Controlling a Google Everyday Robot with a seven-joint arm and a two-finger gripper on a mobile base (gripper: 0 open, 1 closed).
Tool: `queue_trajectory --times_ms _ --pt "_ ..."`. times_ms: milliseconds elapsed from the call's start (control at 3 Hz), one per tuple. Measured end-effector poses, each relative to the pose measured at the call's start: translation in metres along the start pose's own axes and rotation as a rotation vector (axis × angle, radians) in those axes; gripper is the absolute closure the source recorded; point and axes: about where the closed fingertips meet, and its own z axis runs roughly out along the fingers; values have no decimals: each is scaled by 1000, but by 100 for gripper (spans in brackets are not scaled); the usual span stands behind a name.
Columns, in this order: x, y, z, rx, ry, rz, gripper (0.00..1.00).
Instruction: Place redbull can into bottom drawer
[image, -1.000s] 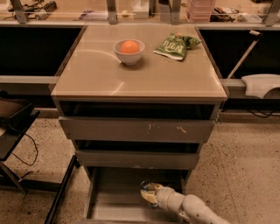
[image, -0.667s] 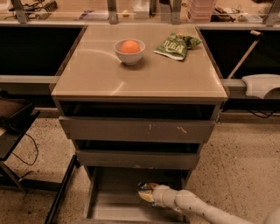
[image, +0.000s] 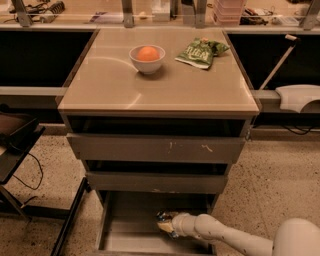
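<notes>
The bottom drawer (image: 127, 236) is pulled out at the foot of the cabinet, its flat grey floor showing. My gripper (image: 164, 221) reaches in from the lower right on a white arm (image: 225, 238) and sits low over the middle of the drawer floor. It is shut on the redbull can (image: 161, 216), of which only small shiny silver-blue parts show on both sides of the gripper's finger. The rest of the can is hidden by the gripper.
On the cabinet top stand a white bowl (image: 148, 62) holding an orange and a green snack bag (image: 201, 52). The two upper drawers (image: 155, 148) (image: 155, 182) overhang the bottom drawer's back. A black stand (image: 15, 145) is at the left, and a white object (image: 298, 97) at the right.
My gripper has moved slightly left and further into the bottom drawer with the can. Nothing else has moved.
</notes>
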Motion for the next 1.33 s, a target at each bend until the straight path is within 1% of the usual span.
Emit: queue_trajectory --times_ms 333,667,1000,1333 --pt "21 2 11 -10 -14 65 100" --pt "33 2 16 -31 -47 134 100" --pt "35 3 17 -35 -47 137 81" --pt "35 3 17 -35 -47 137 58"
